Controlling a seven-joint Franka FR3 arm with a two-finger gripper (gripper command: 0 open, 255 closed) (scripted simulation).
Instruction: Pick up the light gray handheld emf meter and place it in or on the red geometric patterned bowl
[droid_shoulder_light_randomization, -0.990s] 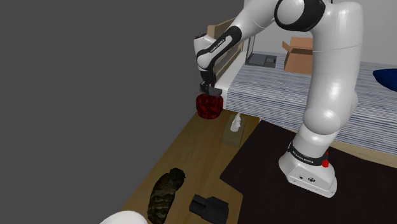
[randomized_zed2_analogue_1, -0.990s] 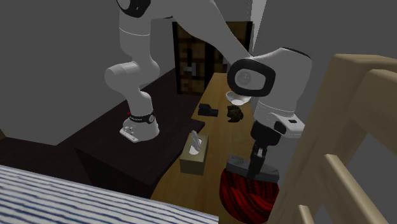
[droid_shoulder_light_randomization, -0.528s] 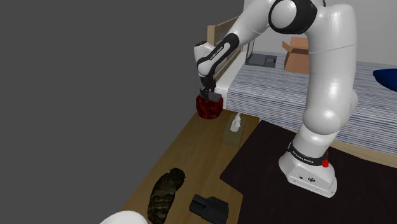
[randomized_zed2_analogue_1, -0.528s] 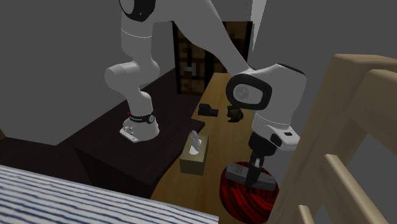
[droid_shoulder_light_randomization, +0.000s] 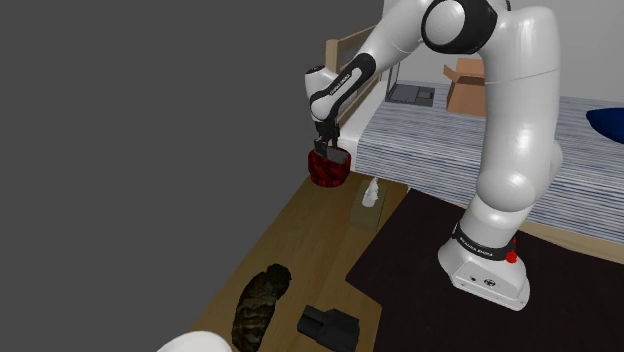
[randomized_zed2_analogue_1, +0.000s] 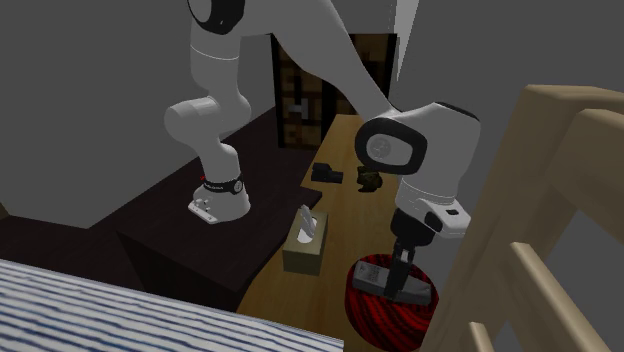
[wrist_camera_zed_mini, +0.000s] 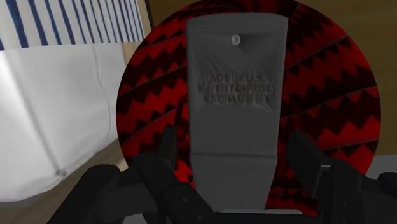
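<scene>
In the last half second the gripper (wrist_camera_zed_mini: 234, 139) has spread its fingers clear of the grey meter (wrist_camera_zed_mini: 236, 95), which now lies loose across the red zigzag bowl (randomized_zed2_analogue_1: 370, 312), so the placing looks done; raised lettering on the meter's back is too faint to read.

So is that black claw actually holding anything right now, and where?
Nothing, it seems. The gripper is open, its fingers just clear of the grey meter, which lies on the red zigzag bowl.
</scene>
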